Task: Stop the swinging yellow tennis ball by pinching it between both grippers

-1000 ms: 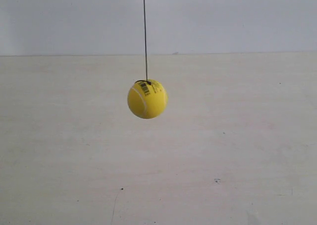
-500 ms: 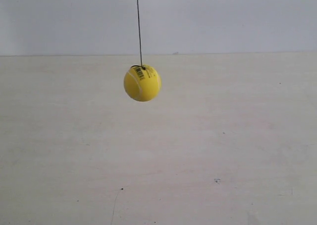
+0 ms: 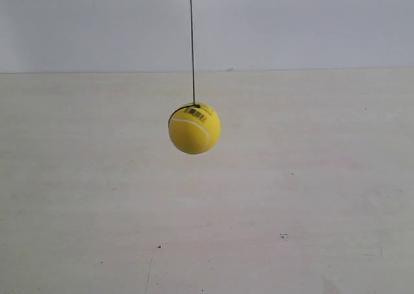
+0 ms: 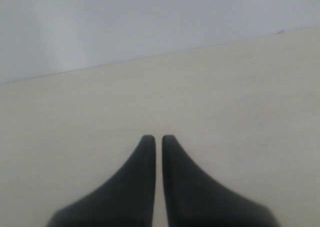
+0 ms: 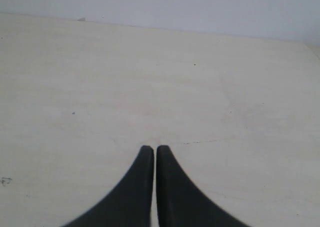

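My left gripper (image 4: 158, 137) has its jaws drawn to a hairline slit with nothing between them. The right gripper (image 5: 151, 148) stands the same, tips all but touching and empty. Both pairs of fingers blur and run off the frame edge at their roots. I see the ball (image 3: 194, 129) only in the exterior view, hanging in mid-air over the table (image 3: 310, 197) on a thin dark string (image 3: 192, 41) whose upper end is cut off. Its dark print is too small to read. The table is pale cream with small specks and scuffs, backed by a plain grey-white wall (image 3: 310, 22).
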